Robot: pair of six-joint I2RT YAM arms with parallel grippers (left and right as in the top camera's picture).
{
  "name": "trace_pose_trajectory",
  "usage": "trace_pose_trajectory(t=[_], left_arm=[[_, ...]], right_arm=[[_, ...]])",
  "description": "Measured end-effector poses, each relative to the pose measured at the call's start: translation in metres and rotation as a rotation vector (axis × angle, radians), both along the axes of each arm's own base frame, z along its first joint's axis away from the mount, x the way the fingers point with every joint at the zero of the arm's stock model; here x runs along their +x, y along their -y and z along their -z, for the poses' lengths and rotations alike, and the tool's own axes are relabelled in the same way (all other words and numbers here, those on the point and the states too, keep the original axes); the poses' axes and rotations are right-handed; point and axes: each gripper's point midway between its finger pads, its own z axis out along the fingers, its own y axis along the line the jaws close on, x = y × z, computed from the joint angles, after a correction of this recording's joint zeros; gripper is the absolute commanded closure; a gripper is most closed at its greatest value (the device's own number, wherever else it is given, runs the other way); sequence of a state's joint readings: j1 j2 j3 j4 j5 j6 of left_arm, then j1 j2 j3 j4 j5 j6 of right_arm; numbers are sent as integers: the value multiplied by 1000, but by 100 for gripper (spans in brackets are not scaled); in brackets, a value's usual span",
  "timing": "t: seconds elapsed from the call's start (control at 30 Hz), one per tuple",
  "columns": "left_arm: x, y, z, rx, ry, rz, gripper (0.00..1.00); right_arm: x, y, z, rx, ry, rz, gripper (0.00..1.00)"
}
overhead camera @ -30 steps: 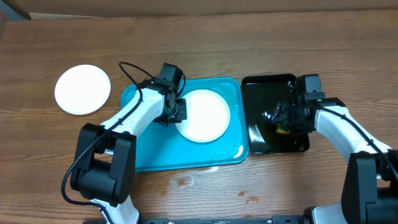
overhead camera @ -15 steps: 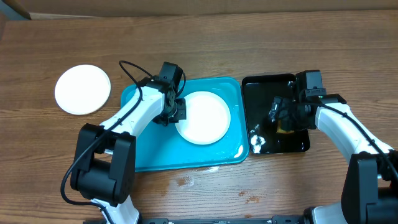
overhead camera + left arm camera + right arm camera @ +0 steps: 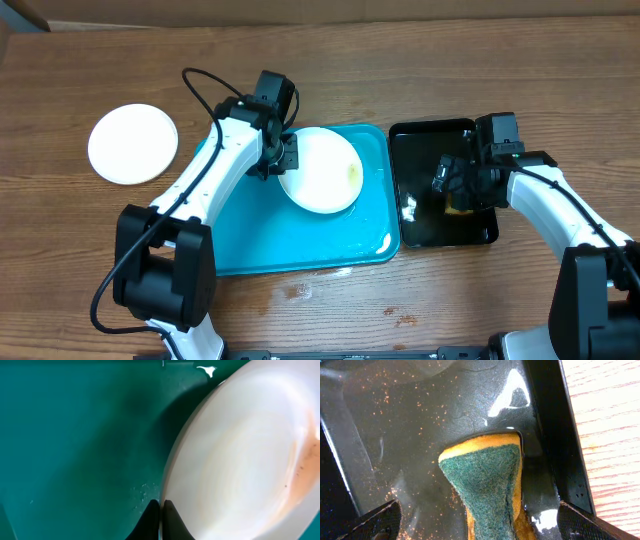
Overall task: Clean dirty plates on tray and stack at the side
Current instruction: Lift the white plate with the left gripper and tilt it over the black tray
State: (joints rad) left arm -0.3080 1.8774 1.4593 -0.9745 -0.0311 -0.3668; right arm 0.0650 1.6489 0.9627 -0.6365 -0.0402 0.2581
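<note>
The wood-grain table (image 3: 400, 60) carries the tray (image 3: 250, 240), a big turquoise plastic rectangle with rounded corners and a raised rim, lying mid-table and nearer the front edge. A few wet glints show by the tray's front right corner. Just beside its right edge sits a narrower glossy black tray (image 3: 420, 150), its floor wet and flecked with fine crumbs. A round white plate (image 3: 132, 143) lies flat on bare wood near the table's left edge, well apart from the tray. A second round plate, the held plate (image 3: 320, 170), is smooth and pale. It sits tilted over the tray's far half, with a faint orange-brown smear (image 3: 300, 470) on its face. The left gripper (image 3: 283, 165) is pinched tight on this plate's left rim, its dark fingertips (image 3: 150, 517) nearly meeting. Over the black tray, the right gripper (image 3: 452, 190) is spread wide, with its fingers (image 3: 380, 517) on either side of a yellow sponge (image 3: 485, 485) faced with coarse green scouring pad, neither visibly touching it.
</note>
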Motion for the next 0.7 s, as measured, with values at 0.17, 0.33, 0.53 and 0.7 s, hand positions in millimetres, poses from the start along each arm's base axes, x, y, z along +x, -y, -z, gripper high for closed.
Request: trace_pose_trajectory(t=[0.17,0.33,0.53,0.7], left_arm=[[9,2,-17,-3,27,-1,96],[21,5,-37,-10,69,-2,96],[32,8,-55,-24,114,-2,96],[35,12,-59,-30,130,5,96]], right_arm=[[0,0,0,1,0,0,0],[0,0,0,0,0,0,0],[0,0,0,0,0,0,0],[0,0,0,0,0,0,0]])
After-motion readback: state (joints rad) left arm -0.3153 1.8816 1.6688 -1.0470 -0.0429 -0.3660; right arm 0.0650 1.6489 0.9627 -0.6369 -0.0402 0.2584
